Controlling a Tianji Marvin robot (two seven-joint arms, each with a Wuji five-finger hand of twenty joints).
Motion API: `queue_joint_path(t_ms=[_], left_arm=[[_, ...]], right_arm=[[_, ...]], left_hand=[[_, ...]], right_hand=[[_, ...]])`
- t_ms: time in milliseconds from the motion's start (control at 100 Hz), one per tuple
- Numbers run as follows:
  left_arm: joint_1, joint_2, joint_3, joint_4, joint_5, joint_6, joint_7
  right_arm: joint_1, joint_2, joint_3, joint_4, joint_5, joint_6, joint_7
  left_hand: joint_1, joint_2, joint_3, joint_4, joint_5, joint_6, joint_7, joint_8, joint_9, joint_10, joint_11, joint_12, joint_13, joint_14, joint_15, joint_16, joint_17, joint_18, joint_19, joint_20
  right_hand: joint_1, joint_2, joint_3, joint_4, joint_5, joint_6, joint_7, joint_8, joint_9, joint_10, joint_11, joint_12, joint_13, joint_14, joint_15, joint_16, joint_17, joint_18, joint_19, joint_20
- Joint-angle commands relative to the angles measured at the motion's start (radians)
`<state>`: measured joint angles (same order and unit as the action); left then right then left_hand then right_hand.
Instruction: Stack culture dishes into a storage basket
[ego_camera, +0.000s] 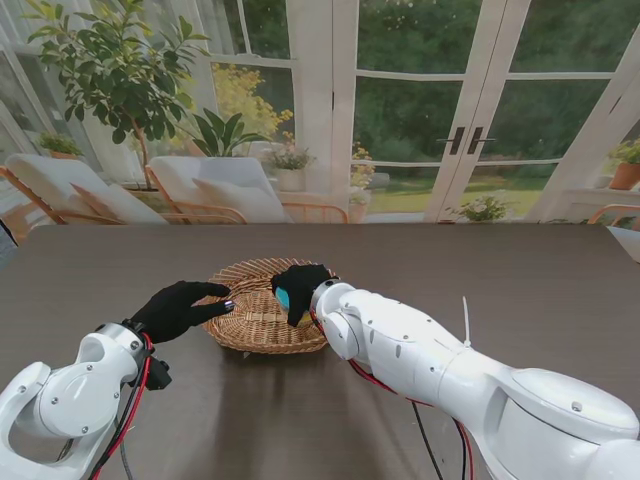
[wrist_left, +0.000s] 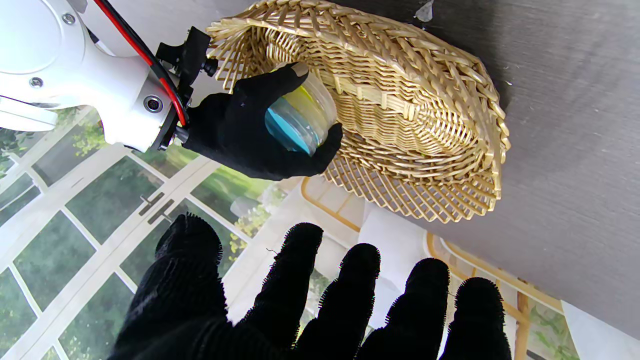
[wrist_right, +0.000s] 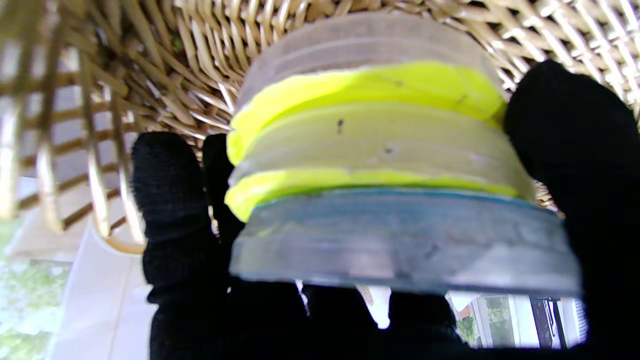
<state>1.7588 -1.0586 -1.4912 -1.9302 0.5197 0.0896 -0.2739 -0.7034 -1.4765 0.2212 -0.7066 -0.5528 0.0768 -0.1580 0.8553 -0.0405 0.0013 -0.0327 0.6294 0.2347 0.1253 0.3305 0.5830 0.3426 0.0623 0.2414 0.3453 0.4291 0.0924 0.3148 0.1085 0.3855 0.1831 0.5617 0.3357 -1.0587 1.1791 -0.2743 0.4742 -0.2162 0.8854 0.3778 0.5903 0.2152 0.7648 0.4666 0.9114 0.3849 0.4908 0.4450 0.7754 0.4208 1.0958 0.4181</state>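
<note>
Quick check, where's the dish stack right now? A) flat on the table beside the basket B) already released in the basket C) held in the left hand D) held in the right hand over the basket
D: the right hand is closed around the dish stack above the wicker basket, while the left hand is open beside the rim.

The right hand (wrist_left: 250, 132) gripped a stack of culture dishes (wrist_left: 300, 120), blue and yellow inside, over the wicker basket (wrist_left: 425, 125) on the dark table (wrist_left: 575, 150). The left hand (wrist_left: 310, 305) hovered near, fingers spread, holding nothing.
</note>
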Motion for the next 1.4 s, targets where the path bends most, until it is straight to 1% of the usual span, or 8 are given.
queue_joint_path(t_ms=[0,340,470,820,1260,1390], left_arm=[[0.003,-0.004,-0.002,0.001,-0.004,-0.001,-0.017],[0.002,-0.004,-0.004,0.005,-0.005,-0.005,-0.018],[0.002,-0.004,-0.004,0.007,-0.006,-0.006,-0.018],[-0.001,-0.003,-0.003,0.013,-0.006,-0.009,-0.02],[-0.002,-0.003,-0.003,0.016,-0.005,-0.01,-0.021],[-0.003,-0.003,-0.002,0.018,-0.006,-0.01,-0.022]], right_arm=[[0.001,-0.008,-0.005,0.003,-0.007,-0.007,0.014],[0.009,-0.014,-0.017,0.011,-0.019,-0.014,0.015],[0.013,-0.011,-0.022,0.005,-0.024,-0.012,0.023],[0.019,-0.006,-0.03,-0.006,-0.034,-0.001,0.039],[0.02,-0.009,-0.04,-0.001,-0.033,-0.005,0.056],[0.022,-0.007,-0.044,-0.003,-0.036,-0.005,0.061]], left_hand=[[0.03,0.036,-0.011,0.034,0.004,0.001,0.001,0.001,0.007,0.008,-0.002,0.008,0.033,0.014,0.007,0.002,-0.002,0.003,0.007,0.015],[0.03,0.035,-0.011,0.034,0.005,0.002,0.001,0.001,0.008,0.008,-0.001,0.008,0.034,0.015,0.007,0.002,-0.002,0.004,0.008,0.016],[0.031,0.035,-0.011,0.034,0.008,0.006,0.003,0.002,0.008,0.01,-0.001,0.008,0.033,0.015,0.007,0.002,-0.003,0.004,0.007,0.016],[0.031,0.035,-0.011,0.034,0.007,0.003,0.002,0.002,0.008,0.01,-0.001,0.008,0.033,0.015,0.007,0.002,-0.002,0.005,0.007,0.016],[0.03,0.036,-0.011,0.034,0.007,0.003,0.002,0.002,0.007,0.009,-0.002,0.008,0.034,0.014,0.007,0.002,0.0,0.005,0.008,0.016],[0.03,0.036,-0.011,0.034,0.009,0.004,0.003,0.002,0.009,0.008,-0.001,0.008,0.035,0.016,0.008,0.003,-0.001,0.005,0.008,0.016]], right_hand=[[0.119,0.177,0.195,0.142,0.065,0.026,0.091,0.056,-0.007,-0.08,0.069,0.037,-0.004,-0.183,0.047,-0.006,-0.121,-0.046,-0.015,0.044],[0.086,0.157,0.174,0.132,0.01,0.045,0.05,0.039,-0.062,-0.072,0.064,0.034,-0.058,-0.185,0.064,-0.008,-0.19,-0.066,-0.013,0.052],[0.072,0.154,0.166,0.128,-0.007,0.054,0.041,0.034,-0.083,-0.07,0.058,0.031,-0.087,-0.179,0.057,-0.013,-0.223,-0.066,-0.025,0.049],[0.046,0.153,0.149,0.122,-0.055,0.072,0.025,0.023,-0.123,-0.065,0.056,0.027,-0.124,-0.175,0.055,-0.021,-0.259,-0.064,-0.038,0.047],[0.017,0.149,0.13,0.114,-0.093,0.08,0.01,0.01,-0.15,-0.061,0.035,0.009,-0.157,-0.162,0.012,-0.046,-0.296,-0.043,-0.08,0.032],[-0.003,0.157,0.117,0.111,-0.12,0.085,-0.001,0.003,-0.17,-0.059,0.028,0.002,-0.176,-0.163,-0.002,-0.052,-0.314,-0.057,-0.094,0.028]])
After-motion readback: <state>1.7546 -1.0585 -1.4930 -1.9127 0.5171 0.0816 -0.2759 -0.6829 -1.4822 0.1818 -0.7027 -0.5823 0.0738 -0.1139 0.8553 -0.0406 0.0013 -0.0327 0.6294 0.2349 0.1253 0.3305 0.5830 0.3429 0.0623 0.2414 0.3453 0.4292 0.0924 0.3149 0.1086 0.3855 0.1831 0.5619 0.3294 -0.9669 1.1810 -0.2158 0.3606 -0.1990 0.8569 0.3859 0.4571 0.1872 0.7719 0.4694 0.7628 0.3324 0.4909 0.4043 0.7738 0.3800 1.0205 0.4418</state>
